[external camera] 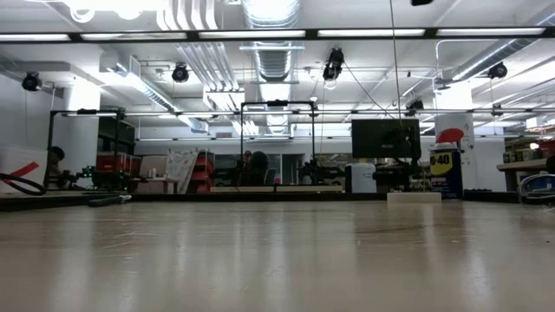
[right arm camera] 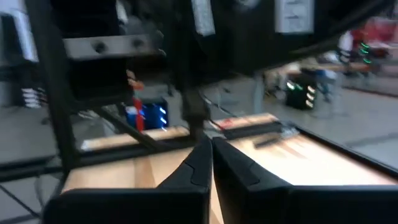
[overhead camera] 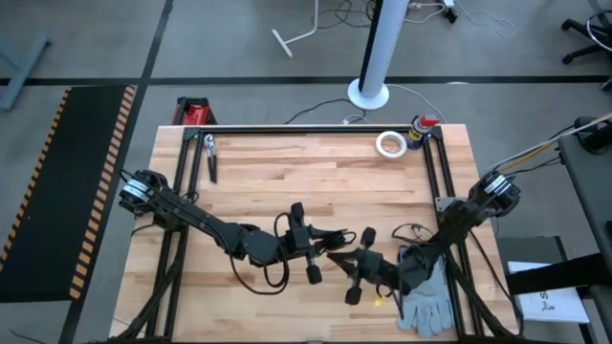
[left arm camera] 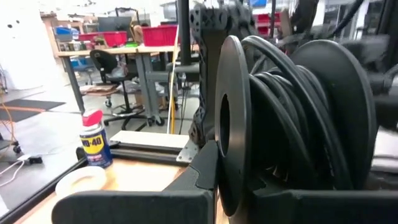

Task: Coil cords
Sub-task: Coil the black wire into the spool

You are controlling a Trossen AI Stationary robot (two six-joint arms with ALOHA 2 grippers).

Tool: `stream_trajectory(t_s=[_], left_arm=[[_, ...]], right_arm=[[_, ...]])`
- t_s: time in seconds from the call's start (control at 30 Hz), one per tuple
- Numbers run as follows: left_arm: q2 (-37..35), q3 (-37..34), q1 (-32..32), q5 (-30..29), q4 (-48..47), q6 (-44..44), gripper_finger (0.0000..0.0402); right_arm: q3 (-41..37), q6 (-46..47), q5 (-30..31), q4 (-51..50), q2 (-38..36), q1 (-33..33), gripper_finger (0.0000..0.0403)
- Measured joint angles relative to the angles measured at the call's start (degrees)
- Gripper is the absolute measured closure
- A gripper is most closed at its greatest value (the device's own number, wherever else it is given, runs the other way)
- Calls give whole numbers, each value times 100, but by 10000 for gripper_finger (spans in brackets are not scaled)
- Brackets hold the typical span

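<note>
The black cord [overhead camera: 337,235] is wound on a black spool held in my left gripper, between my two grippers, with more thin loops [overhead camera: 409,229] beside the right arm. My left gripper [overhead camera: 328,243] reaches in from the left and stops just short of my right gripper [overhead camera: 356,260], which comes from the right with its fingertips [right arm camera: 208,155] closed together and nothing showing between them. A black disc [left arm camera: 231,124] with thick black strands wound beside it [left arm camera: 292,106] fills the left wrist view. That is the cord on its spool.
A grey glove [overhead camera: 430,296] lies at the near right under the right arm. A white tape roll [overhead camera: 389,144] and a spray can [overhead camera: 421,127] stand at the far right corner, and pliers [overhead camera: 209,156] lie at the far left. Bare wood spans the far half.
</note>
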Motion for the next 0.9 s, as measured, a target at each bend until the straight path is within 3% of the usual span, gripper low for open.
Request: stream_trajectory(t_s=[0.1,0.3,0.47,0.63,0.9], left_arm=[[0,0,-22,19,18,46,401],[4,0,-48,26,145,52,402],[4,0,-58,144,216,50,402],[6,0,-59,149,205,52,401],[131,0,-61,138,273,55,401]], right_arm=[[0,-206,-419,521,129,-106,376],[0,-24,-1100,569,219,-294,310],[0,-27,-1173,623,219,-415,273],[0,-51,-1368,810,219,-496,266],[85,-51,-1757,796,219,-648,289]])
